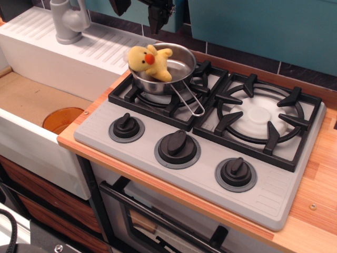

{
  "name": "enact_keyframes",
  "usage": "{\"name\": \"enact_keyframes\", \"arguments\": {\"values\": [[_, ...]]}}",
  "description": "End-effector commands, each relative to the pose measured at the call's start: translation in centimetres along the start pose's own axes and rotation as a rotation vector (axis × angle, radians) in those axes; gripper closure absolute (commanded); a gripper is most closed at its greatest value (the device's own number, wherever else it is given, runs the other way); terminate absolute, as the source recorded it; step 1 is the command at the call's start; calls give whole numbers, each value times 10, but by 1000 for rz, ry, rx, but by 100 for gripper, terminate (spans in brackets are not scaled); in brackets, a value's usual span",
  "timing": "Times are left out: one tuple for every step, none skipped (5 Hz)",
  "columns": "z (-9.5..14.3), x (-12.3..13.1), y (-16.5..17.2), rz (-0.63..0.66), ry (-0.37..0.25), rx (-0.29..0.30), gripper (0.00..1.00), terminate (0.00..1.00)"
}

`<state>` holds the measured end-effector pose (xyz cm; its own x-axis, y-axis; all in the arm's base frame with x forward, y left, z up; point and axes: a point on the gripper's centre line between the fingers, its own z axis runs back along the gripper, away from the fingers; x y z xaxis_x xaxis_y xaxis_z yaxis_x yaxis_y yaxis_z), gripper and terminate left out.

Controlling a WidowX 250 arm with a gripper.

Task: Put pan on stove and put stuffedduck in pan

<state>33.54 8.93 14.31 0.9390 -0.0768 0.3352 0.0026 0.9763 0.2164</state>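
Single high front-left view, angled onto stove (210, 174).

no readable text, labels, brands or nos. anywhere: stove (274, 197) top plain grey, its knobs (178, 146) carry no markings or dial figures, pan (181, 68) bare steel, stuffedduck (149, 61) has no tag showing.

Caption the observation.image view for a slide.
Stuffed duck lies in the pan on the stove's left burner, open gripper above.

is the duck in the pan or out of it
In. The stuffed duck lies inside the steel pan on the stove's left burner, leaning on the rim nearest the sink, free of the pincer above.
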Motion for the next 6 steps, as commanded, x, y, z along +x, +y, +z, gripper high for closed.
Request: {"name": "enact_keyframes", "arguments": {"values": [[10, 16, 6, 3, -42, 11, 0, 0], [8, 15, 6, 0, -41, 7, 0, 0], [6, 14, 6, -1, -45, 6, 0, 0], [7, 14, 5, 2, -44, 10, 0, 0], [12, 15, 3, 3, -36, 17, 0, 0], [15, 17, 2, 4, -23, 20, 0, 0]]}}
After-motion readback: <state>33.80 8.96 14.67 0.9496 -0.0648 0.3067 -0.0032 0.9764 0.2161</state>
